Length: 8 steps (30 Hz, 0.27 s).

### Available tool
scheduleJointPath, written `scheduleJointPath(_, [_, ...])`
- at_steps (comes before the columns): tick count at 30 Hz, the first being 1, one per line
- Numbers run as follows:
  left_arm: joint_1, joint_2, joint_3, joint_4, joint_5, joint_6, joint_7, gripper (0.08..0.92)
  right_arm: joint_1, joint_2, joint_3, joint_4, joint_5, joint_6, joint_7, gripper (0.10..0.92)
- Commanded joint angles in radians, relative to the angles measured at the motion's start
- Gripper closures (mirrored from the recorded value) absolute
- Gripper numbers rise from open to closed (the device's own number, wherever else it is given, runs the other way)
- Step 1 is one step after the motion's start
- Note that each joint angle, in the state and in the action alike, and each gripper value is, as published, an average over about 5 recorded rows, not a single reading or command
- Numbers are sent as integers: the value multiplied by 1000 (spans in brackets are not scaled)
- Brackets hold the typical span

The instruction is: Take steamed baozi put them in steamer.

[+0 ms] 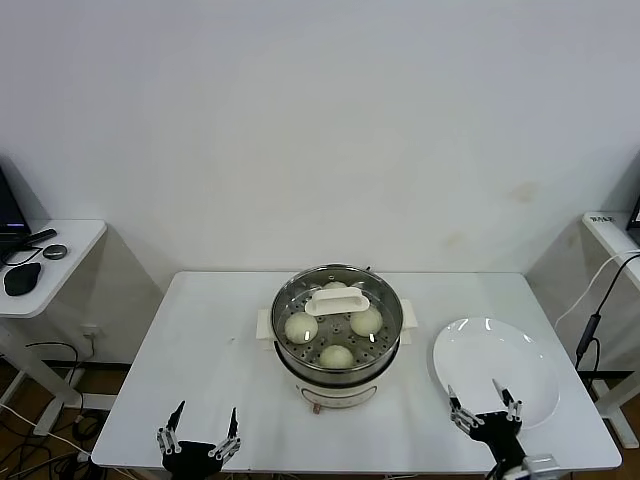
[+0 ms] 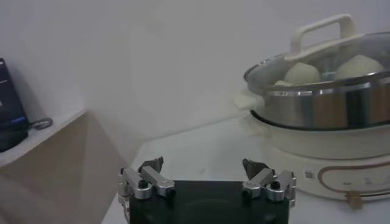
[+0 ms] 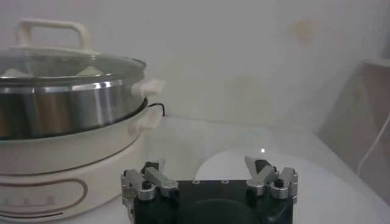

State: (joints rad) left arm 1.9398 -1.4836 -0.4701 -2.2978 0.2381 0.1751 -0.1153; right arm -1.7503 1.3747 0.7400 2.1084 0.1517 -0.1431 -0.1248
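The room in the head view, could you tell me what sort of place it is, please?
Probably a lab or office test setup, not a kitchen: a bare white table holding a steamer against a plain wall, and a side desk with a mouse.

This looks like a robot test room in a lab or office, not a home kitchen. A plain white wall with a few faint marks fills the background, bare of cupboards or tiles. The cooking gear, a steamer and a plate, sits on a white table standing against the wall. To one side a desk carries a mouse, a dark screen edge and a small round object. Loose cables trail over the floor beneath it. On the other side another cable hangs from a second white desk.
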Motion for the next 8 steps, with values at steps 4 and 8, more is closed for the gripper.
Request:
scheduleJointPath(4, [7, -2, 4, -9, -8, 4, 8, 177, 0, 5, 21, 8, -28, -4, -8, 203])
scheduleJointPath(8, [10, -1, 4, -12, -7, 4, 5, 177, -2, 5, 21, 6, -36, -4, -10, 203])
